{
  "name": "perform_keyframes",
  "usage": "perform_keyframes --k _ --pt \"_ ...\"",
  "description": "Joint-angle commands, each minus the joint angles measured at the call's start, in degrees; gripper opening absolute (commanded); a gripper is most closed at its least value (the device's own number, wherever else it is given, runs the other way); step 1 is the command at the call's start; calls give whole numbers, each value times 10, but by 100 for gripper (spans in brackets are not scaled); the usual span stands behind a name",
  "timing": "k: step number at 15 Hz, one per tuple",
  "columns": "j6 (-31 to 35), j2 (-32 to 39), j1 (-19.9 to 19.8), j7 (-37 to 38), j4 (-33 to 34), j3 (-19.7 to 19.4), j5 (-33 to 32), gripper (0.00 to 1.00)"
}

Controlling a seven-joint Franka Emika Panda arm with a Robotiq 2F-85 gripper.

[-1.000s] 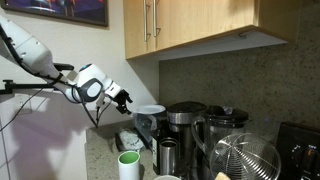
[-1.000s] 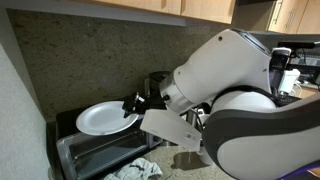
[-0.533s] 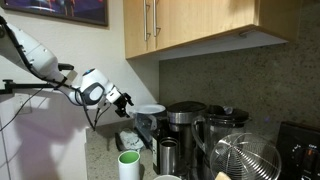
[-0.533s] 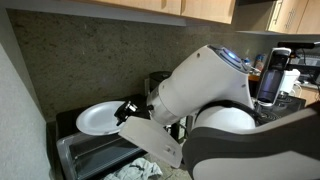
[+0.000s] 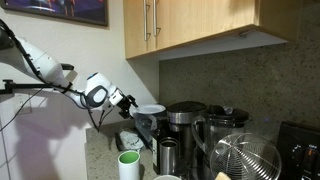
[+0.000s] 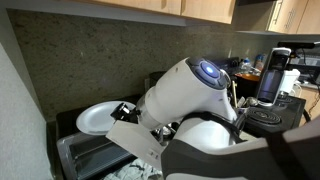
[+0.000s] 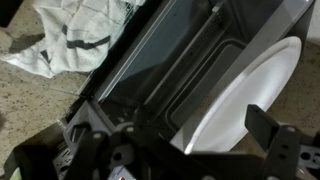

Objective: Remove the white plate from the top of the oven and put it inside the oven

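Note:
The white plate (image 5: pixel 150 110) lies on top of the oven (image 5: pixel 143 128), under the wooden cabinets. It also shows in an exterior view (image 6: pixel 93 118) on the oven (image 6: pixel 66 128), whose front door (image 6: pixel 88 158) hangs open. My gripper (image 5: pixel 128 100) is at the plate's edge; the arm hides only a small part of it in the other exterior view (image 6: pixel 124 108). In the wrist view the gripper (image 7: pixel 180 150) is open, with the plate's rim (image 7: pixel 250 95) between its wide-apart fingers, above the oven's glass door (image 7: pixel 150 70).
A green-and-white cup (image 5: pixel 129 164) stands in front of the oven. A black-and-steel coffee maker (image 5: pixel 184 124) and a round wire-mesh thing (image 5: pixel 246 160) stand beside it. A crumpled cloth (image 7: pixel 70 40) lies by the open door. Cabinets (image 5: pixel 200 25) hang overhead.
The arm has moved in toward the plate, bringing the gripper to its edge. The plate has not moved.

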Motion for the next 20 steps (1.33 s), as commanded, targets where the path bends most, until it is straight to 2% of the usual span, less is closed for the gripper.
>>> perform_keyframes --k 1,9,13,14,15,18,20 --pt "-16 -50 -23 19 37 7 21 72" --pt "-14 -98 -14 41 41 -19 29 11" --pt "-17 -106 -4 45 39 -33 27 3" --pt "-19 -108 2 47 38 -39 27 7" --pt "-20 -107 12 47 35 -48 26 6" --pt "-33 -77 50 42 24 -71 20 9" --pt "-57 -72 100 40 13 -109 14 8"
